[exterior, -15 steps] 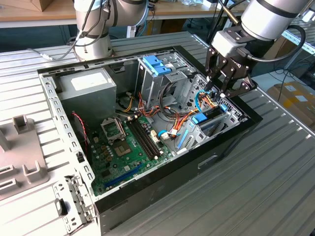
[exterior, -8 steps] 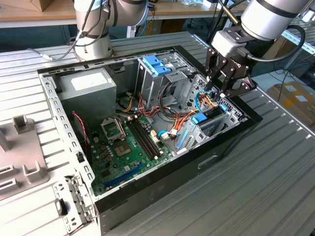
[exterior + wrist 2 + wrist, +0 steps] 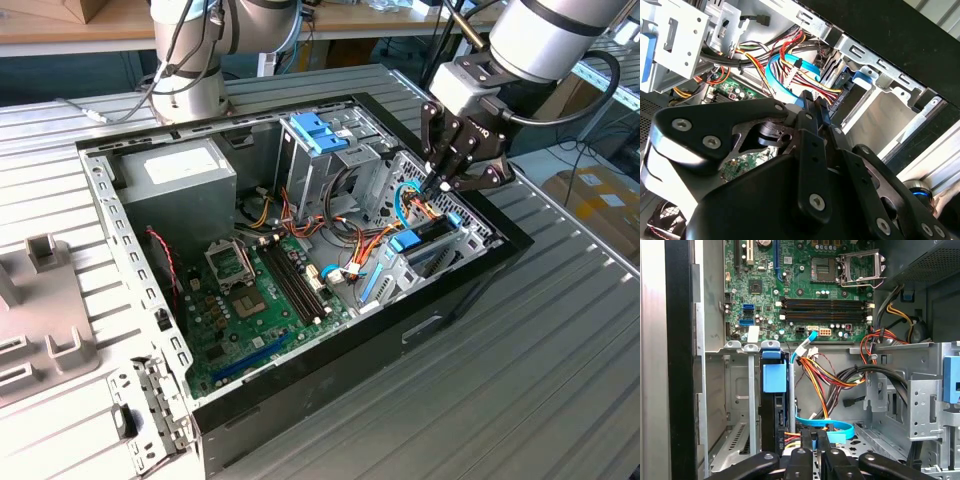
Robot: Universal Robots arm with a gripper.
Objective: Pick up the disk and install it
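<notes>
With the gripper [image 3: 441,187] low inside the open computer case [image 3: 330,375] at its front corner, the disk [image 3: 774,410] already sits edge-on in the drive bay [image 3: 740,405], its blue rail tab [image 3: 774,376] up. In both wrist views the fingers look pinched nearly shut, most likely on a cable or connector, not grasping the disk. The tips sit right among the blue ribbon cable [image 3: 827,425] and the red-yellow wire bundle [image 3: 800,75]. Risks: a finger snags a loop and drags a connector loose, or side load on the rail skews the disk in its slot — judgement, seating depth isn't visible here.
</notes>
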